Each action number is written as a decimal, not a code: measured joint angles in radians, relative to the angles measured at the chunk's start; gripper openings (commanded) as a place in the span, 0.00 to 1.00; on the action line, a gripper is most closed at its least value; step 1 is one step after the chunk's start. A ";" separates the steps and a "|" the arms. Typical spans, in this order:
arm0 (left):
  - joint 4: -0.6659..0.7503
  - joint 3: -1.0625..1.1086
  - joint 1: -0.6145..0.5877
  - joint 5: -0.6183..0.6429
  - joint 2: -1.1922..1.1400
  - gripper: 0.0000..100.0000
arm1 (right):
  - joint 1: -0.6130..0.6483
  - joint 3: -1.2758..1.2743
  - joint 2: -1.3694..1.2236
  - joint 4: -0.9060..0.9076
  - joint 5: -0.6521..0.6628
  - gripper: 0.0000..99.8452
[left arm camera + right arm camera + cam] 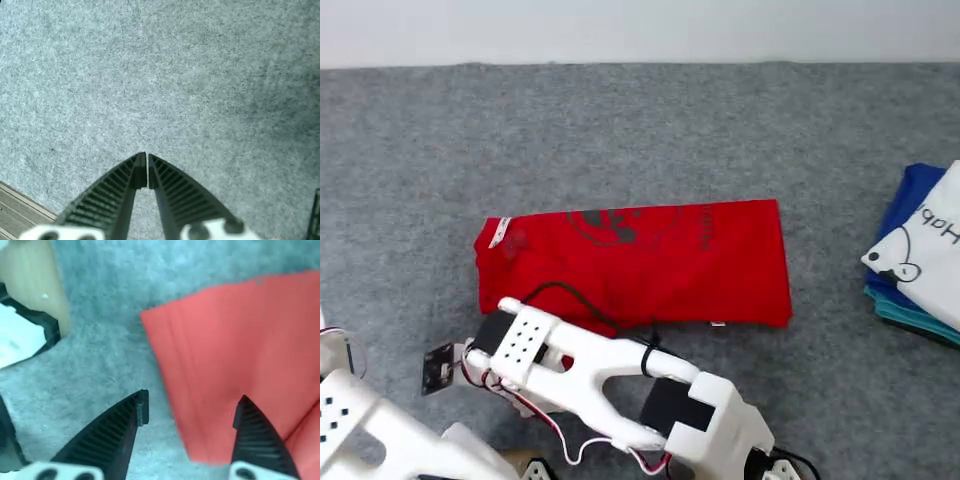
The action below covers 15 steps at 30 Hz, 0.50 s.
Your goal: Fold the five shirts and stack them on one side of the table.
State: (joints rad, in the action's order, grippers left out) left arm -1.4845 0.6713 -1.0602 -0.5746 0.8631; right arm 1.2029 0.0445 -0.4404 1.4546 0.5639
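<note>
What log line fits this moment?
red shirt: folded, mid-table; stack: high view's right edge; left hand: shut; right hand: open over shirt edge

Desk (pixel 650 130): topped with a grey, carpet-like cover across most of its surface.
Wall (pixel 640 30): plain white, along the desk's far edge.
Wood strip (pixel 15 215): pale, bordering the grey cover.

Grey felt cover (pixel 620 130) (wood edge (pixel 15 212) showing) meets a white wall (pixel 620 30).

Folded red shirt (pixel 640 262), right arm (pixel 605 362) beside it, shirt stack (pixel 923 252) apart
</note>
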 measured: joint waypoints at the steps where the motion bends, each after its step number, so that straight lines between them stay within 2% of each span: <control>1: 0.000 0.000 0.000 0.000 0.000 0.02 | 0.000 0.000 -0.015 0.000 0.014 0.24; 6: 0.000 0.000 0.000 0.000 0.000 0.02 | -0.009 0.057 -0.084 0.014 0.083 0.12; 13: 0.000 0.000 0.000 0.000 0.000 0.02 | -0.026 0.295 -0.252 0.163 0.167 0.01; 15: 0.000 0.000 0.000 0.000 0.000 0.02 | -0.044 0.367 -0.304 0.201 0.170 0.01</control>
State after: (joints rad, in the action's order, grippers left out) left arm -1.4845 0.6713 -1.0602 -0.5746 0.8631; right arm 1.1584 0.4112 -0.7442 1.6556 0.7342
